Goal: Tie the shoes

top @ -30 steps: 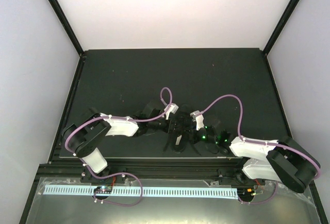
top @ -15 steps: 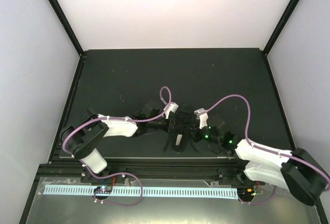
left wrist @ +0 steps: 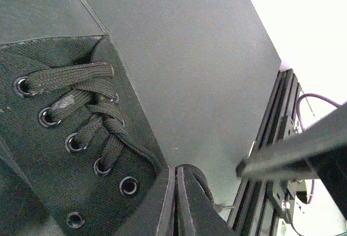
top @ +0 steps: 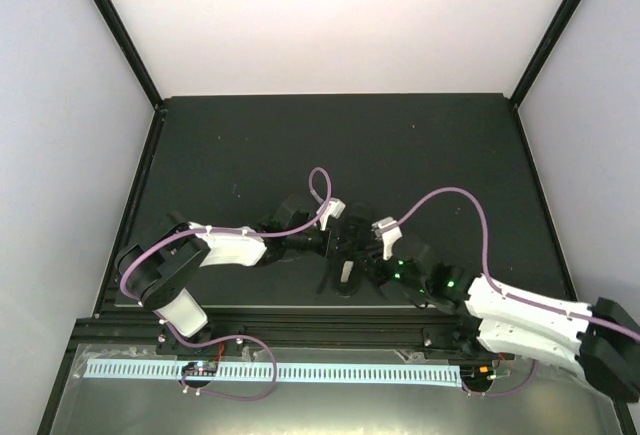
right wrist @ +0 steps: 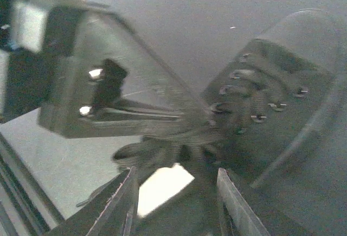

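Top external view: the left hand (top: 332,243) meets the shoe (top: 345,267), which lies close to the worktop's (top: 300,145) near edge, between both hands. In the left wrist view its fingers are pressed together, pinching a lace (left wrist: 130,144). The right hand (right wrist: 174,176), blurred, is spread wide just short of the shoe.
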`<state>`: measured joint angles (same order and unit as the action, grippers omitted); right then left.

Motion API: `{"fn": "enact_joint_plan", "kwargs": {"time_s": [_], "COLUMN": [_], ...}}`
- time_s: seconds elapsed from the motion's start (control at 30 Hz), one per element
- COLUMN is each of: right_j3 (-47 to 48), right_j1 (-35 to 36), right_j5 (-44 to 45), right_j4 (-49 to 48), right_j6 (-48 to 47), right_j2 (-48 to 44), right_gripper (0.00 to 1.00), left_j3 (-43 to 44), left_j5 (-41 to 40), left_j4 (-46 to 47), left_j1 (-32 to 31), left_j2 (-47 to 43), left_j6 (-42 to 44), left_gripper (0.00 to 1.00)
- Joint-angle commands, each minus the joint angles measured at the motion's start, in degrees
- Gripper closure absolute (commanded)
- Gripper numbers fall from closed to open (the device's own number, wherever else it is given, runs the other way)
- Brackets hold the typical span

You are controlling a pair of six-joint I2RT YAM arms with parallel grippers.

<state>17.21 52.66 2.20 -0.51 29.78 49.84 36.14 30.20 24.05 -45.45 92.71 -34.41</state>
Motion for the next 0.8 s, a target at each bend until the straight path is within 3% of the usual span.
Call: {"fn": "enact_joint_plan", "kwargs": {"time_s": [0.0,0.3,0.77], "right_j3": [6.99,15.79,15.89], "right_j1": [8.17,15.82,18.63], "right_j5": [13.75,21.83,25.38], "right_j4": [3.27,5.0,6.05], "right_j6": [-1.1,-2.4,-1.29], "right_j2": [7.06,21.1,23.46], "right_gripper": [0.58,0.58,0.63], "left_j3": [0.28,0.84,2.26], "left_j5": [-0.06,-0.4,-0.52], "left_j4": [1.38,0.05,-1.28], "left_j1": [0.04,0.1,0.1], "left_j2": [-0.69,-0.75,-0.44], "left_j6": [-0.74,-0.74,-0.39], "left_gripper": [0.98,0.98,0.99]}}
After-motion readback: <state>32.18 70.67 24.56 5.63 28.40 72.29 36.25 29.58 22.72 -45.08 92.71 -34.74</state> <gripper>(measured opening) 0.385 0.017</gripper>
